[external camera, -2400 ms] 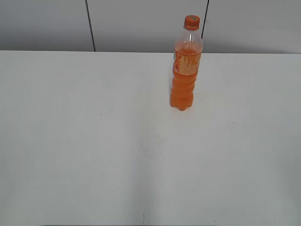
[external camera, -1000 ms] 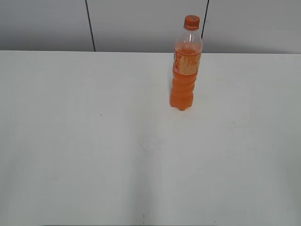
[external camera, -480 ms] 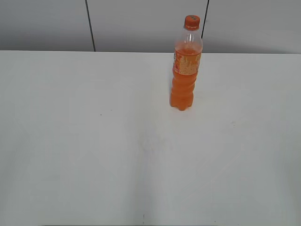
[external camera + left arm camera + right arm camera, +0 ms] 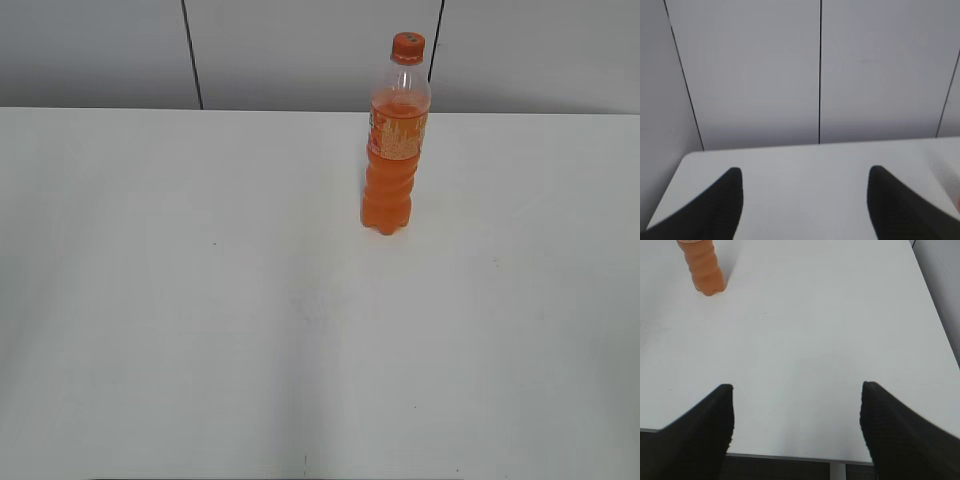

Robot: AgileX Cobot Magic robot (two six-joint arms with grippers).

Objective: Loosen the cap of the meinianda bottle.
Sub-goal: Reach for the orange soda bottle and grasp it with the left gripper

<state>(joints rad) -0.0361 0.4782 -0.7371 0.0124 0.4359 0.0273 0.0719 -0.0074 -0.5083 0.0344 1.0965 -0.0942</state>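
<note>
Left gripper has risen and opened wider since earlier frames | right gripper is spread wide, nothing held | left gripper likewise | meinianda bottle stands upright far on white table, cap on.

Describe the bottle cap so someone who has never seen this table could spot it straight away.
On the wide white table, toward its far edge and right of the middle, stands a single upright meinianda bottle of orange drink. Follow its clear neck up to the cap, a small round orange lid with a dark mark on top. Nothing else stands on the table, and the cap shows against the grey wall panels behind.
</note>
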